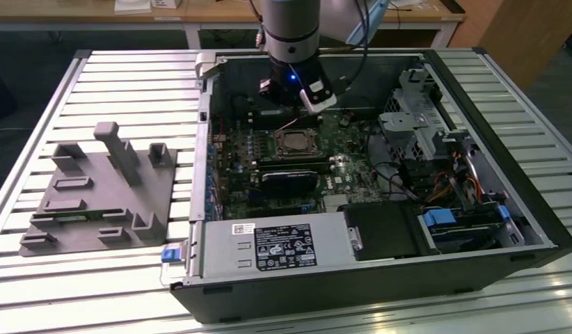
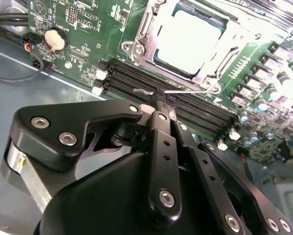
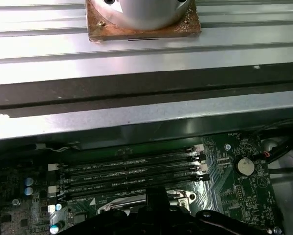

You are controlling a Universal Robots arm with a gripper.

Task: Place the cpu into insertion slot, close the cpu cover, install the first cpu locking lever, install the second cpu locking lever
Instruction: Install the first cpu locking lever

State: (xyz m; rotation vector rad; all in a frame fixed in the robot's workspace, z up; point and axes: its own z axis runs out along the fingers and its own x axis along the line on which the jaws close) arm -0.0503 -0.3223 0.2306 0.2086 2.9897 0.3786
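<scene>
Slatted metal tabletop (image 1: 63, 76) is carrying an open computer case (image 1: 360, 278), and inside it the gripper (image 2: 162, 104) is hovering low over the black memory slots (image 2: 136, 81). Its fingers are pressing together, tips meeting at a thin lever wire (image 2: 144, 91) just beside the insertion slot (image 1: 296, 142); whether they are pinching it I cannot tell. The cpu (image 2: 188, 41) is sitting in that slot, framed by the lowered cpu cover (image 2: 141, 46).

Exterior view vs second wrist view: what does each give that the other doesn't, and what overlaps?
Exterior view: open black computer case on the slatted metal table, grey moulded fixture block at the exterior view's left, labelled grey power-supply box.
Second wrist view: round silver coin cell, bright silvery square cpu framed by the thin silvery cpu cover.
Both: green motherboard, square insertion slot, long black memory slots, black pincer close to that slot.
</scene>
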